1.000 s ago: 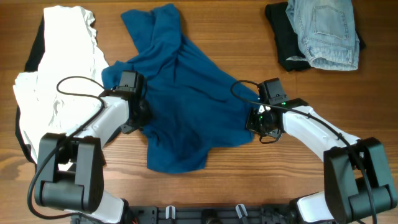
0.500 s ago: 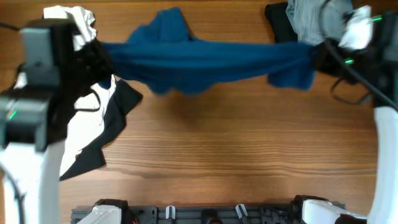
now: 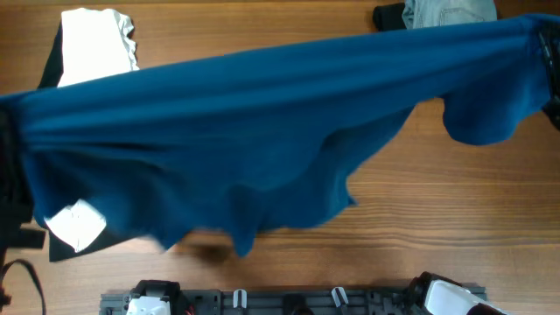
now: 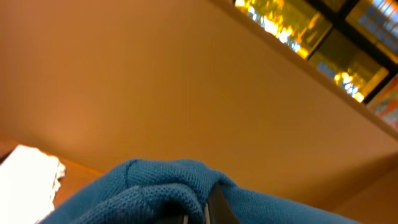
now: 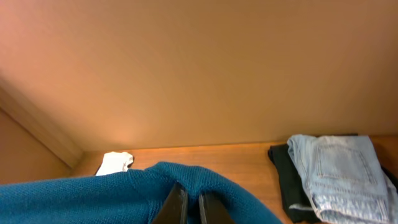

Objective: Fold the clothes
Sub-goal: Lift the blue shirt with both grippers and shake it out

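The deep-blue knit shirt (image 3: 262, 131) hangs stretched wide in the air above the table, close under the overhead camera, held at both ends. My left gripper (image 4: 198, 211) is shut on its left end; the blue knit (image 4: 155, 186) bunches over the fingers. My right gripper (image 5: 191, 208) is shut on its right end, the knit (image 5: 93, 193) draping off to the left. In the overhead view both grippers are hidden at the frame edges. The white garment (image 3: 94, 39) lies at the far left, over a black one (image 3: 51, 61).
Light-blue denim (image 5: 339, 171) lies on a black garment (image 5: 286, 180) at the far right of the table; both show at the top of the overhead view (image 3: 442, 10). A white patch (image 3: 77, 223) shows below the shirt's left part. A wall stands behind the table.
Both arms have lifted the blue shirt off the table and pulled it wide apart; it has risen toward the overhead camera and now fills most of that view.
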`<action>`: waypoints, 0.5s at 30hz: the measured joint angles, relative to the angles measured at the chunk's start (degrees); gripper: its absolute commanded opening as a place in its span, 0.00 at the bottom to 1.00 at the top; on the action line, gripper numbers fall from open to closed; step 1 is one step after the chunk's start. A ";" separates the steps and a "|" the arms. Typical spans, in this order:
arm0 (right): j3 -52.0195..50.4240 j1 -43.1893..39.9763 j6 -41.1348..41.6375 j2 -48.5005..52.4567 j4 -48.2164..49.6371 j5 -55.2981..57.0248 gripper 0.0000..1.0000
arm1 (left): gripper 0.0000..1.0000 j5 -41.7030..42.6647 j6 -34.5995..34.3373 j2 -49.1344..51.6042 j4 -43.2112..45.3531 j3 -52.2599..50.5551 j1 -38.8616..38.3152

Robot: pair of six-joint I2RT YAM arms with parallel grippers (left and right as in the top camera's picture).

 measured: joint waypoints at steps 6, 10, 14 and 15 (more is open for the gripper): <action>0.66 0.00 -1.05 3.50 0.70 -2.05 0.04 | 0.04 -1.99 1.07 3.30 -0.63 0.35 0.00; 0.59 -0.92 -2.27 11.89 1.73 0.44 0.04 | 0.04 -6.27 1.31 9.92 -1.90 0.35 0.55; -0.15 0.37 -3.96 19.19 1.73 1.75 0.04 | 0.04 -8.02 1.53 18.29 -2.45 0.33 0.55; -0.22 0.81 -4.37 20.22 1.70 2.10 0.04 | 0.04 -8.24 1.68 20.76 -2.60 0.33 0.55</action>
